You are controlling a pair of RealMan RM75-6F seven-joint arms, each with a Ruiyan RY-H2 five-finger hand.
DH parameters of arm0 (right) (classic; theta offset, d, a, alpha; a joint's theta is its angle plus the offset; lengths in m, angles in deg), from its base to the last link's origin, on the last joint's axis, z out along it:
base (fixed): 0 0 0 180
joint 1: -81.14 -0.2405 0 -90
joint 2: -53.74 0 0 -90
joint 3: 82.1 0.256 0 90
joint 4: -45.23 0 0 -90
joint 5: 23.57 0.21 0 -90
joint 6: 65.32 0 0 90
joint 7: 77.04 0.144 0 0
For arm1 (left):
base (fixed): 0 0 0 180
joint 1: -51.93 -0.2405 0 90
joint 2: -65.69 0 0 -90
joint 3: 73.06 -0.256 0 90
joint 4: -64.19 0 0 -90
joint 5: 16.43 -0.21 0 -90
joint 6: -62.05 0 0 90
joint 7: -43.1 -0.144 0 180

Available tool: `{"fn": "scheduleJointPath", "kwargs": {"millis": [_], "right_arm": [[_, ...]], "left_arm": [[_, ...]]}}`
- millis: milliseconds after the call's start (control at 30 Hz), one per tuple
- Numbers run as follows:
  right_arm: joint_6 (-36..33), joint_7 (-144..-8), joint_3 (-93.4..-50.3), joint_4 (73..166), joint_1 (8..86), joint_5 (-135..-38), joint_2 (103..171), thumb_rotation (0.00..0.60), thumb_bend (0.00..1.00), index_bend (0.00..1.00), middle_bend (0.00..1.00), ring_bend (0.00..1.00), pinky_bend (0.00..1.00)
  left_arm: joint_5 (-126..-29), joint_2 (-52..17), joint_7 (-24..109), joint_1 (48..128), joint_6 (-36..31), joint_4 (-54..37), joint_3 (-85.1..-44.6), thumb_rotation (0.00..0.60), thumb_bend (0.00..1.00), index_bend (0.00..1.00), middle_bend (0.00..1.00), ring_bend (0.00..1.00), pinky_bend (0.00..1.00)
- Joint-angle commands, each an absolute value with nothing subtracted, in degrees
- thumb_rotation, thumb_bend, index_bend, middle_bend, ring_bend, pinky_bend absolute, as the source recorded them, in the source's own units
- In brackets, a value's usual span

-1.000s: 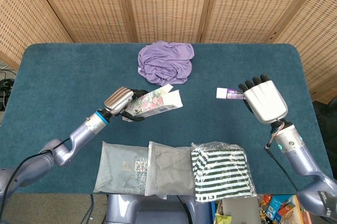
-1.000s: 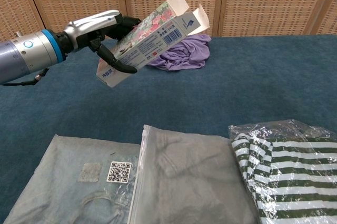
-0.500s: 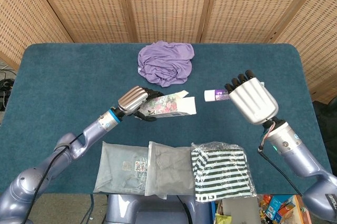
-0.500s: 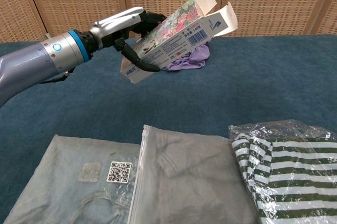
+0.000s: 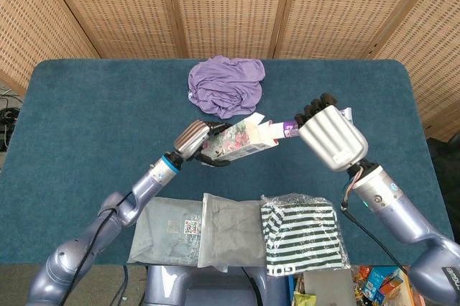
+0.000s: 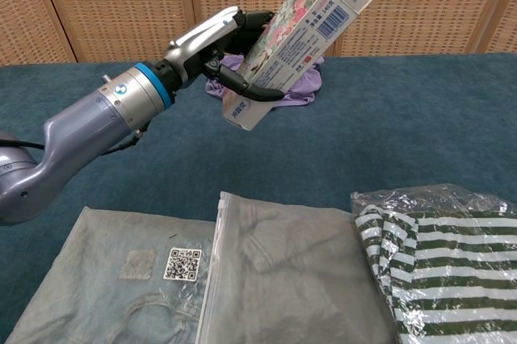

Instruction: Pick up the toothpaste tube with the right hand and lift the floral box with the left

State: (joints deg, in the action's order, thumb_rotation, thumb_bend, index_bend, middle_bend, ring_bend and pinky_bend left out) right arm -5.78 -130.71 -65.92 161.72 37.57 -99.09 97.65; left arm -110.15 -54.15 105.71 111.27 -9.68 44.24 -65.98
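Head view: you are now holding the floral box (image 5: 239, 141) in your left hand (image 5: 192, 137) nearer the purple cloth (image 5: 225, 85) than a second ago, its open flaps pointing right. Your right hand (image 5: 329, 132) is clamping the toothpaste tube (image 5: 290, 128), whose cap end has closed on those flaps.

Chest view: your left hand (image 6: 216, 41) is tilting the box (image 6: 300, 27) steeper, flaps up, above the worktop (image 6: 420, 118).

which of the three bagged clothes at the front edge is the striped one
The rightmost bag, with dark green and white stripes; the left bag and middle bag hold plain grey clothing.
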Motion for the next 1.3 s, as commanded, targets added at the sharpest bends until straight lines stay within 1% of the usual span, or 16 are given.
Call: {"fn": "scheduleJointPath", "kwargs": {"millis": [33, 300, 900, 1300], "right_arm": [[-5.89, -132.03, -65.42, 162.95, 36.93, -98.06, 96.45, 0.6, 0.66, 0.62, 0.63, 0.51, 0.45], [-6.34, -133.02, -65.06, 163.33, 35.75, -96.45, 95.82, 0.6, 0.66, 0.62, 0.63, 0.51, 0.45], [-9.38, -141.19, -68.23, 161.21, 32.28, -95.21, 99.36, 0.6, 0.66, 0.62, 0.63, 0.51, 0.45], [-8.73, -146.13, -69.7, 161.96, 31.24, -94.06, 99.58, 0.6, 0.66, 0.62, 0.63, 0.51, 0.46]], "left_arm": [[-108.93, -56.4, 106.54, 112.11, -9.0, 46.32, -65.67, 0.6, 0.27, 0.6, 0.53, 0.49, 0.51], [-107.67, -57.92, 106.42, 112.94, -7.64, 48.29, -65.89, 0.6, 0.27, 0.6, 0.53, 0.49, 0.51], [-106.63, -58.13, 105.07, 115.37, -7.6, 47.85, -66.51, 0.6, 0.27, 0.6, 0.53, 0.49, 0.51], [-106.02, -57.13, 104.52, 116.41, -7.95, 46.2, -66.39, 0.6, 0.27, 0.6, 0.53, 0.49, 0.51]]}}
